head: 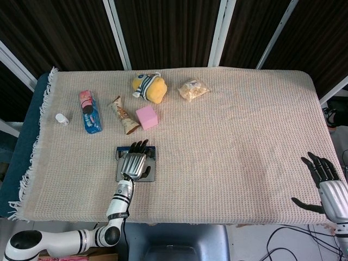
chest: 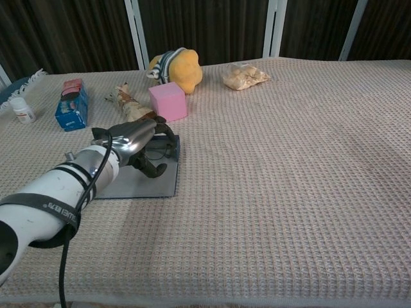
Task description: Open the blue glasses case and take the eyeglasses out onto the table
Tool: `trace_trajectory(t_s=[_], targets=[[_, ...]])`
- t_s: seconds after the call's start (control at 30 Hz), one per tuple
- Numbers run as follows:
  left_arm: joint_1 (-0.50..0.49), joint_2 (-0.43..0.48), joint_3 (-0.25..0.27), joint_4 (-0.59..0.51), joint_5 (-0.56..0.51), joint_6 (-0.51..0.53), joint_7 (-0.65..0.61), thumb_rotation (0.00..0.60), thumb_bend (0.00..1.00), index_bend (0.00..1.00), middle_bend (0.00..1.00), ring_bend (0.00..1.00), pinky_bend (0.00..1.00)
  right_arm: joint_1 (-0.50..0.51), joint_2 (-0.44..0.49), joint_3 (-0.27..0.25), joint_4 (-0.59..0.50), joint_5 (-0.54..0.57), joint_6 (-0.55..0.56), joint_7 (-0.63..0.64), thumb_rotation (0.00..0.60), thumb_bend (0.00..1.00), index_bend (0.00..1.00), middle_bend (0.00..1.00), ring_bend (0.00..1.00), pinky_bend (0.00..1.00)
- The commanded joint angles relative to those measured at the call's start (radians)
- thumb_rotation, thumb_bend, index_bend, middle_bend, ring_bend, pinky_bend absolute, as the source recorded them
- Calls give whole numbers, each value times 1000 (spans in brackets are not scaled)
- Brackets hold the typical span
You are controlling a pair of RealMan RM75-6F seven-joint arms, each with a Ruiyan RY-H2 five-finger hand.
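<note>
The blue glasses case (head: 152,155) lies open near the table's front left; its grey lid (chest: 128,186) is flat on the cloth. My left hand (head: 133,162) rests on top of it with fingers stretched over the blue tray and the thumb out to the side. In the chest view dark eyeglasses (chest: 154,156) show in the tray under the left hand (chest: 135,142); I cannot tell whether the fingers touch them. My right hand (head: 326,185) hangs off the table's front right corner, fingers spread, holding nothing. It is not in the chest view.
Behind the case stand a pink cube (head: 146,117) and a brown wrapped item (head: 123,115). Further back are a yellow plush toy (head: 149,87) and a snack bag (head: 193,89). A blue packet (head: 89,113) and a white bottle (head: 62,118) lie at the left.
</note>
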Motion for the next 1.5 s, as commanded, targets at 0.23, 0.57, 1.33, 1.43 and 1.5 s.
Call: trace_trajectory(t_s=[0.23, 0.57, 1.33, 1.43, 1.5], targets=[[15, 49, 11, -58, 43, 16, -39, 600, 428, 227, 0, 0, 73, -1, 1, -3, 0, -7, 3, 5, 600, 203, 0, 0, 0, 0], [8, 121, -31, 35, 19, -24, -103, 600, 425, 283, 0, 0, 67, -1, 2, -3, 3, -9, 3, 4, 600, 203, 0, 0, 0, 0], [-21, 74, -16, 147, -14, -75, -151, 600, 425, 371, 0, 0, 72, -1, 0, 1, -2, 1, 0, -7, 600, 203, 0, 0, 0, 0], [-25, 66, -17, 157, -10, -76, -159, 600, 426, 394, 1, 0, 72, -2, 0, 1, -1, 2, 0, -6, 600, 203, 0, 0, 0, 0], [-28, 61, -18, 164, -10, -77, -162, 600, 427, 403, 4, 0, 73, -1, 0, 2, -1, 1, 0, -5, 600, 203, 0, 0, 0, 0]])
